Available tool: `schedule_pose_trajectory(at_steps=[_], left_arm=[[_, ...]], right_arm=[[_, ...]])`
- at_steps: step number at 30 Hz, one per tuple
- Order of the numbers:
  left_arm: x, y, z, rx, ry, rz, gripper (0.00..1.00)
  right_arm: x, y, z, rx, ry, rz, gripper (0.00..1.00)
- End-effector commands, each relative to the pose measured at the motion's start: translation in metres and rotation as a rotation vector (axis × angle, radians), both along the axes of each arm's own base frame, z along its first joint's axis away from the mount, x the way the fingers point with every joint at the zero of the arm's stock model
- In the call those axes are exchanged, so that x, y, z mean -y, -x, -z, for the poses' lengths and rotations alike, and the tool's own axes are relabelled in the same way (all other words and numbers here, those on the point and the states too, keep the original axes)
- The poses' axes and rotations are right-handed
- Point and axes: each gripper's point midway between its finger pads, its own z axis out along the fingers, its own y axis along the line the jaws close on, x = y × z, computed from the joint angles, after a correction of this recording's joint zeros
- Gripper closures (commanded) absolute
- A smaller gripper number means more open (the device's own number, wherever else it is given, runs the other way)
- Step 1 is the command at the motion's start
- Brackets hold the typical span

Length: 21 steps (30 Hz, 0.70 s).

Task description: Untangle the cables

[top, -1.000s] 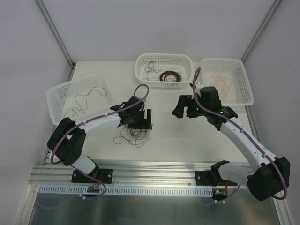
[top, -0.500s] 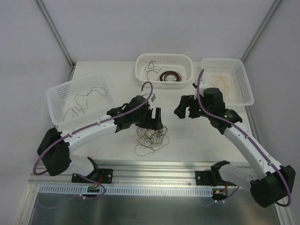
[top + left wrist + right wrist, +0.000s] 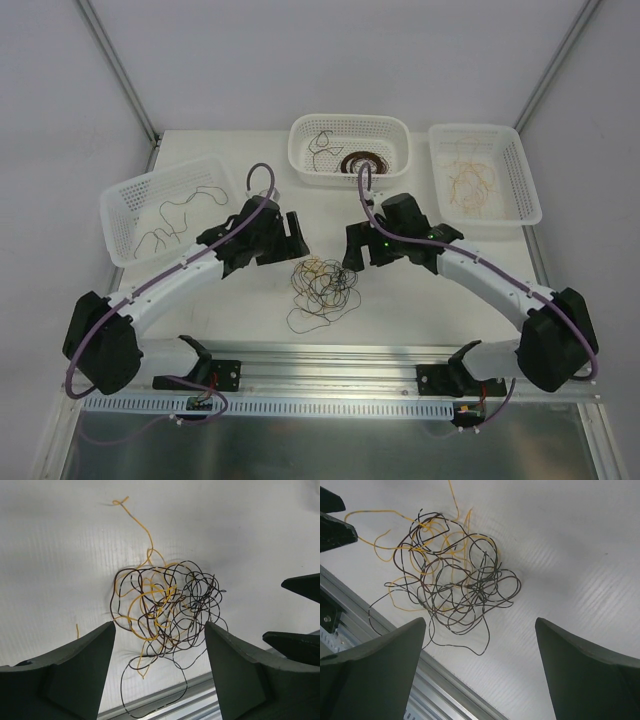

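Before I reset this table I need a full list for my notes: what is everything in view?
tangle of cables: one, black and yellow, middle of the table
left basket: one, white, far left, holding dark loose cables
middle basket: one, white, back centre, holding dark strands and a dark coil
right basket: one, white, back right, holding yellow-tan strands
table: one, white
rail: one, silver, near edge
left gripper: one, black, open, left of the tangle
right gripper: one, black, open, right of the tangle
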Motion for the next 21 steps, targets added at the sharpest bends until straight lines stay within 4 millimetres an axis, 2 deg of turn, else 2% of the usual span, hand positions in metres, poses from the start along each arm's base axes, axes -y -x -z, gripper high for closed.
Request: schedule_pose_trajectory(at_steps=[1, 4, 7, 9, 11, 14, 15, 18, 19, 21], left_arm=[[0.010, 0.008, 0.013, -0.086, 0.028, 0.016, 0.28], [0.012, 0.004, 0.024, -0.121, 0.011, 0.009, 0.32], [0.014, 0.001, 0.034, -0.143, -0.010, 0.008, 0.44], [0.013, 0.000, 0.036, -0.149, -0.018, 0.005, 0.56], [0.014, 0.000, 0.040, -0.155, -0.026, 0.006, 0.63], [0.013, -0.001, 0.037, -0.146, -0.025, 0.007, 0.86], [0.012, -0.001, 0.036, -0.138, -0.027, 0.005, 0.98], [0.006, -0.002, 0.024, -0.090, -0.026, -0.001, 1.00], [0.003, -0.001, 0.014, -0.060, -0.015, 0.005, 1.00], [-0.009, -0.005, 0.005, -0.016, -0.040, -0.033, 1.00]], right_arm=[[-0.031, -0.008, -0.014, 0.045, -0.038, -0.071, 0.04], [-0.047, -0.006, 0.002, 0.021, -0.024, -0.108, 0.04], [-0.063, -0.004, 0.017, -0.014, -0.023, -0.136, 0.04], [-0.069, -0.004, 0.025, -0.026, -0.008, -0.145, 0.04], [-0.078, -0.001, 0.042, -0.056, 0.016, -0.164, 0.04], [-0.082, 0.001, 0.064, -0.075, 0.081, -0.169, 0.05], [-0.081, 0.002, 0.070, -0.081, 0.103, -0.169, 0.06], [-0.072, 0.004, 0.089, -0.105, 0.171, -0.145, 0.11], [-0.067, 0.001, 0.092, -0.097, 0.197, -0.129, 0.16], [-0.058, 0.001, 0.098, -0.093, 0.235, -0.112, 0.25]])
